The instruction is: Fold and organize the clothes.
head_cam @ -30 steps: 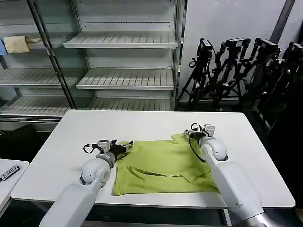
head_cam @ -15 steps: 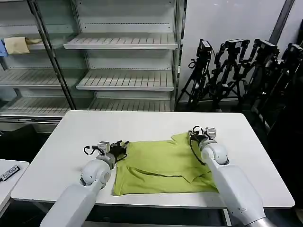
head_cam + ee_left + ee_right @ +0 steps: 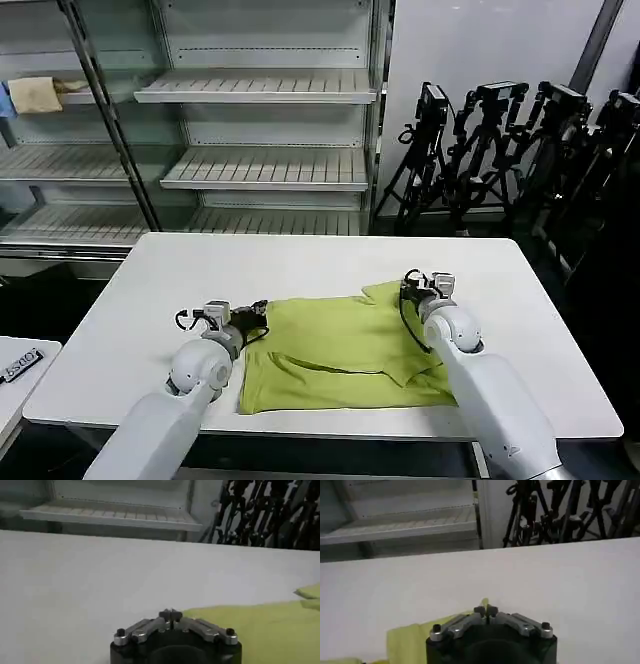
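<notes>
Both grippers have barely moved. Your left gripper [image 3: 252,320] and right gripper [image 3: 412,290] stay pinched closed on the shirt [image 3: 340,350] at table [image 3: 300,265] centre; lift both corners evenly toward 6 o'clock.

Shirt [image 3: 345,345] plain lime yellow-green, no print; same green at edge in both wrist views. Table [image 3: 300,265] white, plain. Left gripper [image 3: 258,316] black body, silver-grey finger links; right gripper [image 3: 409,283] same black and silver. Both arm shells glossy white-grey. Shelving [image 3: 265,95] pale grey-white, slatted boards, dark metal uprights. Small cloth [image 3: 35,95] on upper left shelf beige, blue bit beside it. Tripods [image 3: 500,150] black against pale grey wall.
</notes>
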